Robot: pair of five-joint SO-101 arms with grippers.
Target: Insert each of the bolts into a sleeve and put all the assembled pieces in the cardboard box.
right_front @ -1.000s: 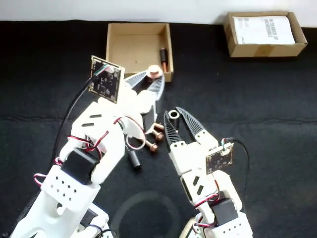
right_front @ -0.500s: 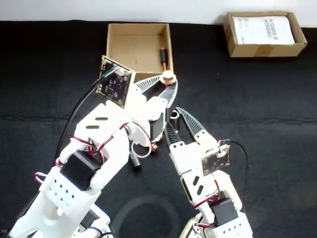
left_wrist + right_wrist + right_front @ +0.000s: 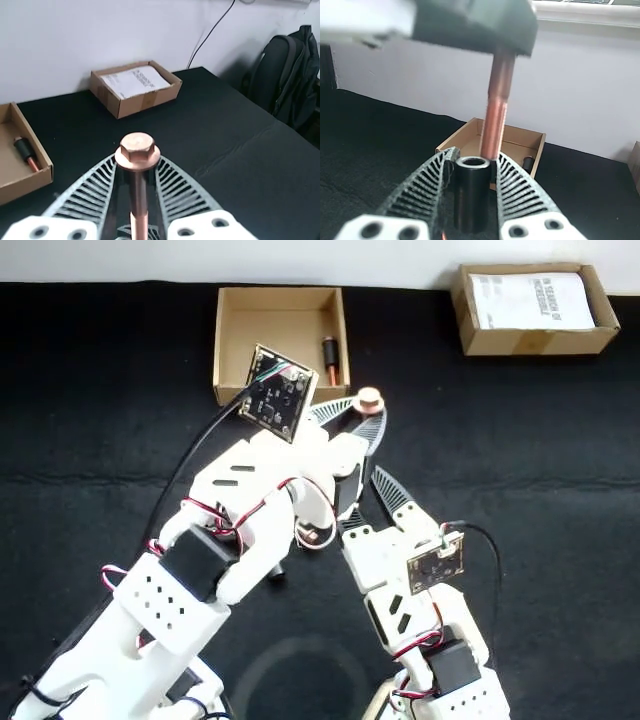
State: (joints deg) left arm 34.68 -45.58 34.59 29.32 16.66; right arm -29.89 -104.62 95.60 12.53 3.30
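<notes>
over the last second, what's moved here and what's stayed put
The left claw, shut on the bolt, swung to the right in the high view, away from the front of the cardboard box and over to the right claw. The bolt's shank now hangs by the mouth of the sleeve held there. The right claw and its sleeve kept their place, as did the assembled piece in the box.

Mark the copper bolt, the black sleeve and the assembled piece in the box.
Copper hex-head bolt (image 3: 137, 151): left wrist view, on its head.
Black cylindrical sleeve (image 3: 471, 197): right wrist view, on its side wall.
Assembled bolt-and-sleeve piece (image 3: 328, 345): high view, on its black sleeve.
</notes>
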